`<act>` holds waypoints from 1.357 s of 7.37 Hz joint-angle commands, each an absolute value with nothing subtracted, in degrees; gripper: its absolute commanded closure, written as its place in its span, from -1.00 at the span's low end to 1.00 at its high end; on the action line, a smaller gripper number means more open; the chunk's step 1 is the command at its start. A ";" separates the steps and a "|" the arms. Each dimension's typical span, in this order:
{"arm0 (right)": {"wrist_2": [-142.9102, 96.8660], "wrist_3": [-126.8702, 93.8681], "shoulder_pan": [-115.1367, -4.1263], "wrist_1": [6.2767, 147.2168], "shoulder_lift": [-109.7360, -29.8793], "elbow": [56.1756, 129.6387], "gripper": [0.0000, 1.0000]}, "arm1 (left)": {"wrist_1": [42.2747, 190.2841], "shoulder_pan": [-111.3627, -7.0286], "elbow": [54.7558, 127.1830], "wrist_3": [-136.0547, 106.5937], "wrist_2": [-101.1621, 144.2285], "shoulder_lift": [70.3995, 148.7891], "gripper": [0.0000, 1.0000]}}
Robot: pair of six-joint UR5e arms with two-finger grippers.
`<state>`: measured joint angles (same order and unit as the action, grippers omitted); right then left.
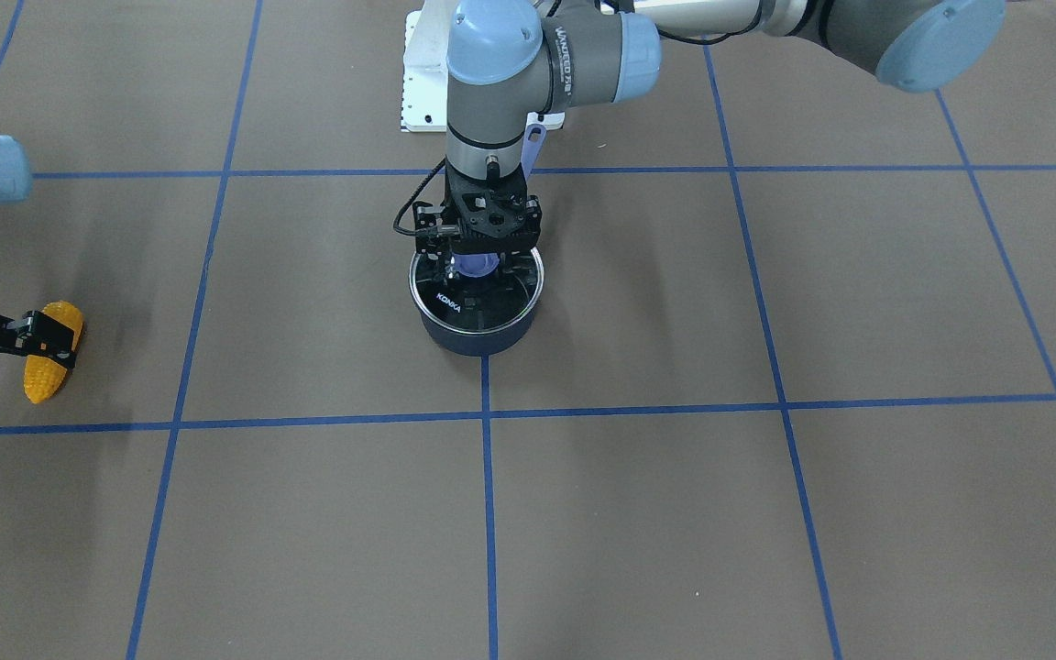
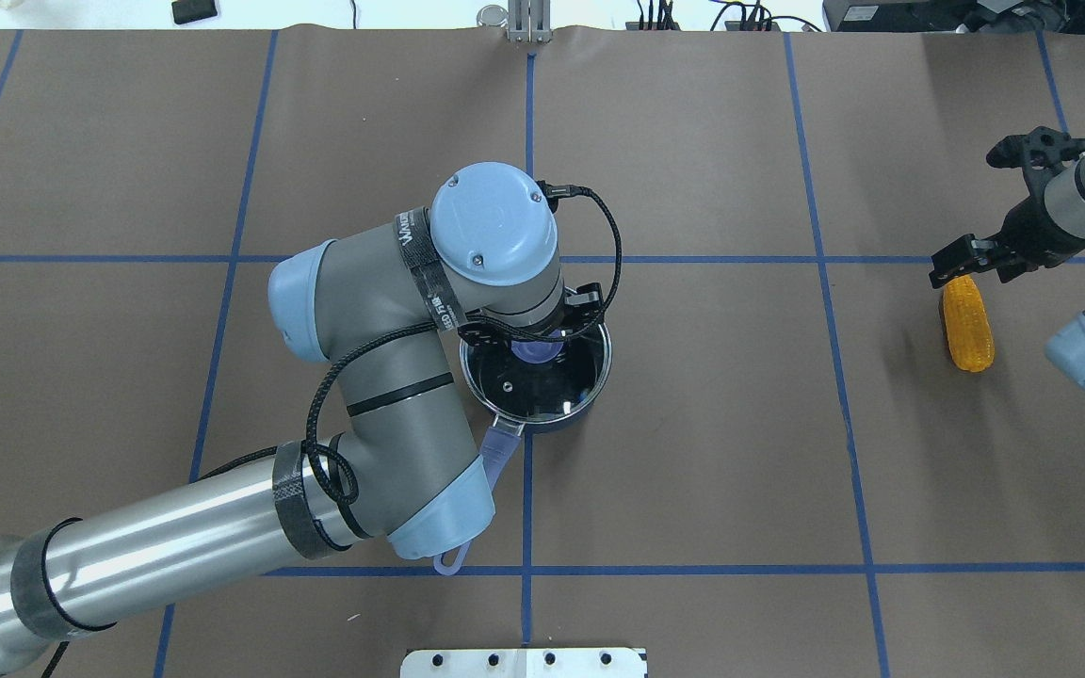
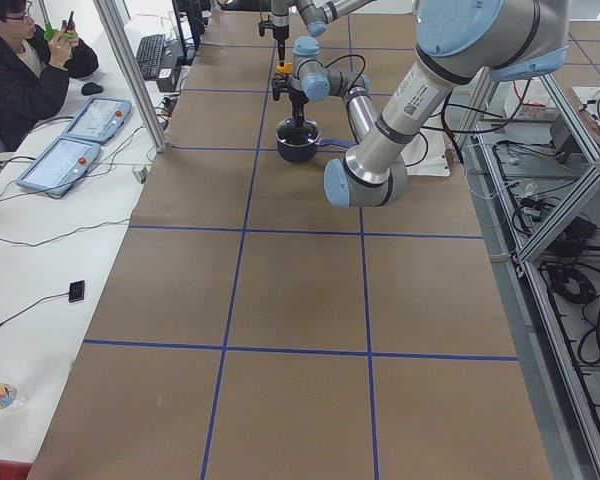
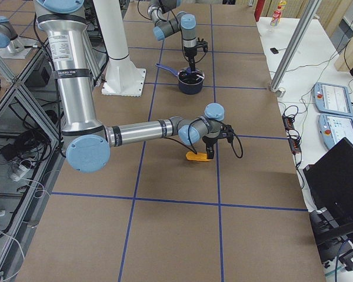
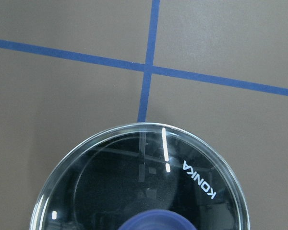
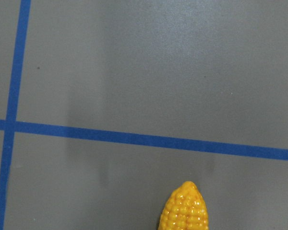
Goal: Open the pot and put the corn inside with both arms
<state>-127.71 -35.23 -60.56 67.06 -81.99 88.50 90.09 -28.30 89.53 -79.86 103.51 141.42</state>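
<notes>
A dark pot [image 1: 478,337] with a glass lid [image 2: 542,384] stands mid-table, its pale purple handle [image 2: 501,450] pointing toward the robot. My left gripper [image 1: 476,268] is straight above it, fingers starting to close around the lid's purple knob [image 2: 535,350]; the lid rests on the pot. The left wrist view shows the lid [image 5: 144,182] and knob [image 5: 156,221] up close. The orange-yellow corn [image 2: 968,330] lies on the table far to my right. My right gripper [image 1: 49,335] is above its thick end, fingers wide open. Its tip shows in the right wrist view [image 6: 185,208].
The brown table is marked with a grid of blue tape [image 1: 488,513]. The white robot base plate [image 1: 423,82] sits behind the pot. An operator [image 3: 20,70] sits at a side desk with pendants beyond the table's far edge.
</notes>
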 commanded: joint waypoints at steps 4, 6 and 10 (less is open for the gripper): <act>-127.71 -35.16 -60.56 67.06 -82.00 88.51 -1.00 | 90.00 -28.39 89.47 -79.80 103.54 141.42 -0.30; -127.71 -35.24 -60.56 67.06 -82.00 88.51 -1.00 | 89.91 -28.39 89.56 -79.72 103.54 141.42 -0.17; -127.71 -35.24 -60.56 67.06 -82.00 88.51 -1.00 | 88.78 -29.61 92.01 -79.37 104.06 141.33 -0.05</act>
<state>-127.71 -35.22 -60.56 67.06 -81.98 88.53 89.34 -28.95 90.69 -79.42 103.83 141.39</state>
